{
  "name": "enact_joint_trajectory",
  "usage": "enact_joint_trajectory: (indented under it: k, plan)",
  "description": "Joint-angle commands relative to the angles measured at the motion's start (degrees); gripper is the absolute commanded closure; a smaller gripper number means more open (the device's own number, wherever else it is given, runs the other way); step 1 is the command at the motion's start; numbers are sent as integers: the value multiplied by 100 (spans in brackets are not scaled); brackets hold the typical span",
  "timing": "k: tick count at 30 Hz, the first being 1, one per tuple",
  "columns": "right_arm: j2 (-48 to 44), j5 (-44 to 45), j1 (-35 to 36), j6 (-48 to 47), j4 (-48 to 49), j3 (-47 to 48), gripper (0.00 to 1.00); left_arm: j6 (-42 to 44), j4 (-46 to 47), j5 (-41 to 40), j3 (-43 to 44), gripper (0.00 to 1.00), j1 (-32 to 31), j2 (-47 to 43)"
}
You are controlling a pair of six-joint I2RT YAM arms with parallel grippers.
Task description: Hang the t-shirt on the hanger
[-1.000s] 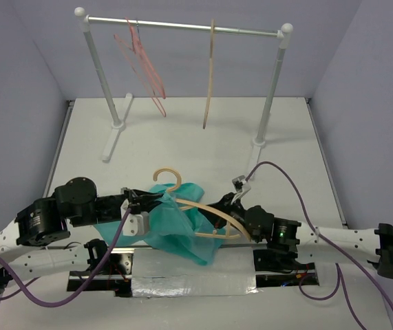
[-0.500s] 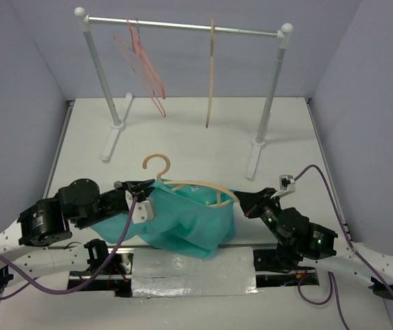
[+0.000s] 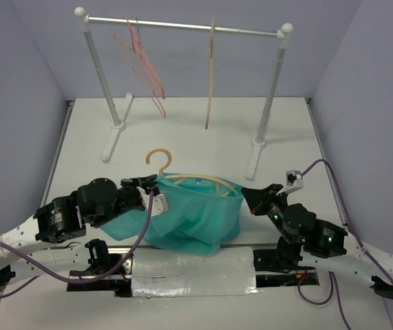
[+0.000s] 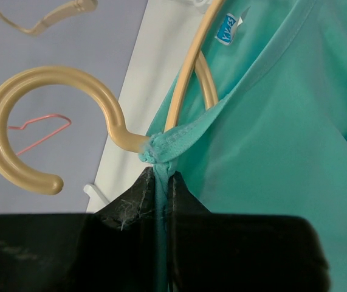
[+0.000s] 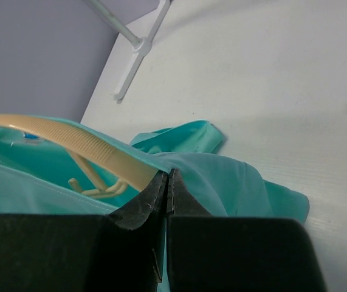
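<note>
Robot lab booth; plain lilac walls (image 3: 17, 82), white table (image 3: 203, 148), small clothes rail (image 3: 182, 26)

Teal t-shirt (image 3: 196, 216) draped over cream hanger (image 4: 45, 73), hook poking out

teal cloth t-shirt (image 3: 196, 216) sits on pale cream plastic hanger (image 3: 159, 157), likely threaded inside; metal-bar clothes rack (image 3: 182, 26) behind the 2.
</note>
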Motion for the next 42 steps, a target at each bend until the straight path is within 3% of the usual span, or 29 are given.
enact_joint_trajectory:
  k: [1, 6, 12, 23, 31, 33, 34, 37, 42]
  plan:
    - [359, -133, -62, -674, 44, 616, 100, 81, 492, -519, 106, 100, 15, 72]
    - [1280, -1117, -62, -1361, 335, 1336, 100, 2, 501, -98, 159, 100, 15, 319]
    - [2046, -1417, -53, -1467, 265, 1742, 100, 19, 650, 438, 63, 100, 15, 223]
    - [2408, -2911, 386, -2353, 880, 2287, 100, -420, 545, 2696, 168, 100, 15, 662]
    - [2724, -4072, 640, -2758, 1135, 2411, 100, -447, 774, 3295, -130, 100, 15, 179]
    - [2733, -4107, 694, -2890, 1082, 2367, 90, -412, 747, 3418, -183, 100, 6, 73]
    - [2698, -4064, 737, -2960, 1065, 2350, 77, -403, 730, 3497, -236, 100, 15, -32]
    - [2452, -4019, 738, -3127, 1074, 2332, 59, -411, 686, 3849, -280, 100, 15, -234]
    - [2294, -4116, 738, -3304, 1117, 2604, 50, -455, 651, 4192, -350, 100, 15, -437]
